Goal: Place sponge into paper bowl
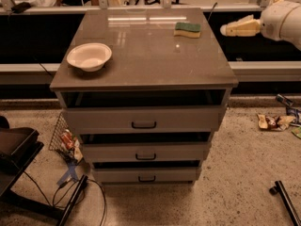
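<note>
Cream-coloured end effector (225, 29) hangs out past the right edge of the surface (150, 65), near its far right corner. It points left toward the sponge and holds nothing. It is wide open. Behind it the white arm (282, 20) runs off the right side of the view.

The sponge (187, 29) lies flat on the surface near the far right corner, green side up with the yellow layer showing along its front edge. It sits near the end effector but clear of it.

The bowl (89, 56) stands upright on the left side of the surface, close to the left edge and nearer the front than the sponge. It is white with nothing in it, well apart from the sponge.

The surface is the grey-brown top of a cabinet (143, 140) with three drawers (143, 119) stacked below. Each drawer has a dark handle (144, 125) and each is pulled slightly out.

On the speckled floor (235, 173), wrappers (273, 121) lie to the right, a dark bar (286, 202) lies at the lower right, and cables (70, 194) trail at the lower left.
</note>
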Tool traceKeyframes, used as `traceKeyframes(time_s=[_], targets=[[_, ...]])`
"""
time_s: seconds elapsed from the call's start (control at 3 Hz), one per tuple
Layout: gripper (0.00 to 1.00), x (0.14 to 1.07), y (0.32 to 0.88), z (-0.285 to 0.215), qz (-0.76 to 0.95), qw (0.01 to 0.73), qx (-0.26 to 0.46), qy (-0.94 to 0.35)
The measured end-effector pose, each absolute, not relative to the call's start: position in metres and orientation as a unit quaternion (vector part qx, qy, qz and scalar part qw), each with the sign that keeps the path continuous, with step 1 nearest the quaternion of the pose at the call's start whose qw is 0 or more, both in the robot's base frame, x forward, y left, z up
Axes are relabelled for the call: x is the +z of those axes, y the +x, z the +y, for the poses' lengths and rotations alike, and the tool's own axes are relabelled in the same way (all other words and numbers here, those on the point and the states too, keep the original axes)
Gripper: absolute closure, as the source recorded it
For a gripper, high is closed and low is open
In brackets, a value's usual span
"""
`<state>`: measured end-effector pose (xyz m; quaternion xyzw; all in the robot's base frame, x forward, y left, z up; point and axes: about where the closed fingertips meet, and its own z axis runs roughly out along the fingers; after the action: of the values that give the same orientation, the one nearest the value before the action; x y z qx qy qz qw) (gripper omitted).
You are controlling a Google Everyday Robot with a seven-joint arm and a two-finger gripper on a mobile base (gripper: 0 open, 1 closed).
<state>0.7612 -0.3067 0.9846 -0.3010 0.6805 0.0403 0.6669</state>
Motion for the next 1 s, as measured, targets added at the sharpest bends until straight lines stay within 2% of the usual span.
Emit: traceKeyframes(time_s=[1.0], targets=[[0.0, 0.945, 0.898, -0.258, 0.729, 0.638, 0.069, -0.239]])
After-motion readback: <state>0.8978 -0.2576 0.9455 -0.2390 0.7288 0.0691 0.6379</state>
